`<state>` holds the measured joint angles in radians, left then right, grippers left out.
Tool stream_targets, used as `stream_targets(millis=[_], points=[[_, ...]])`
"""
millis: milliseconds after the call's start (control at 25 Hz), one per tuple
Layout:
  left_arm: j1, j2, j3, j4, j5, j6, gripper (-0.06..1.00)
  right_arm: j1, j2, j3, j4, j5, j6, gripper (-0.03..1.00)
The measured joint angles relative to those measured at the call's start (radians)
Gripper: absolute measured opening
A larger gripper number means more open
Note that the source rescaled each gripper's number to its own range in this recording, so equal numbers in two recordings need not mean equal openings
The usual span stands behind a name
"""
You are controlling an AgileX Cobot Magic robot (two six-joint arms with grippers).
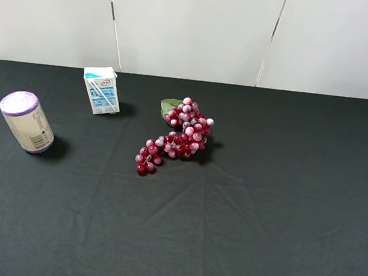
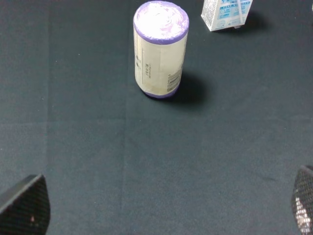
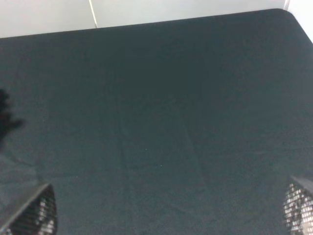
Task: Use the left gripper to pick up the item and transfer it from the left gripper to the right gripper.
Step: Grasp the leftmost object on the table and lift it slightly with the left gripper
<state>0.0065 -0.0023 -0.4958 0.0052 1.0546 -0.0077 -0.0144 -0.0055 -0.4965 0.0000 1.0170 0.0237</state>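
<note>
Item [image 1: 26, 121] stands upright at the far left of the black cloth [image 1: 259, 236], long axis vertical. It is straight ahead of the left gripper [image 2: 164, 210], whose jaws gape wide and clear of it. The right gripper [image 3: 166, 211], equally wide, is likely farther away.

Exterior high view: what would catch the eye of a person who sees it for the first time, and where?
The glossy red grape bunch with a green leaf draws the eye first, lying near the middle of the black cloth-covered table. Next come the cream-white cylindrical container with purple ends, standing upright near the left side, and the small white-and-blue cardboard drink carton farther back, to its right.
</note>
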Motion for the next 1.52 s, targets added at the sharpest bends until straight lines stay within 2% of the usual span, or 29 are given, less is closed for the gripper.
stream_targets(millis=[240,400,1280,1520], points=[[0.000,0.017,-0.040,-0.005,-0.001,0.000,0.96,0.000,0.000,0.000,0.000,0.001,0.000,1.00],[0.000,0.124,-0.115,0.000,-0.001,0.000,0.98,0.000,0.000,0.000,0.000,0.001,0.000,1.00],[0.000,1.040,-0.421,-0.029,-0.021,0.000,1.00,0.000,0.000,0.000,0.000,0.001,0.000,1.00],[0.000,1.235,-0.491,-0.027,-0.077,0.000,1.00,0.000,0.000,0.000,0.000,0.000,0.000,1.00]])
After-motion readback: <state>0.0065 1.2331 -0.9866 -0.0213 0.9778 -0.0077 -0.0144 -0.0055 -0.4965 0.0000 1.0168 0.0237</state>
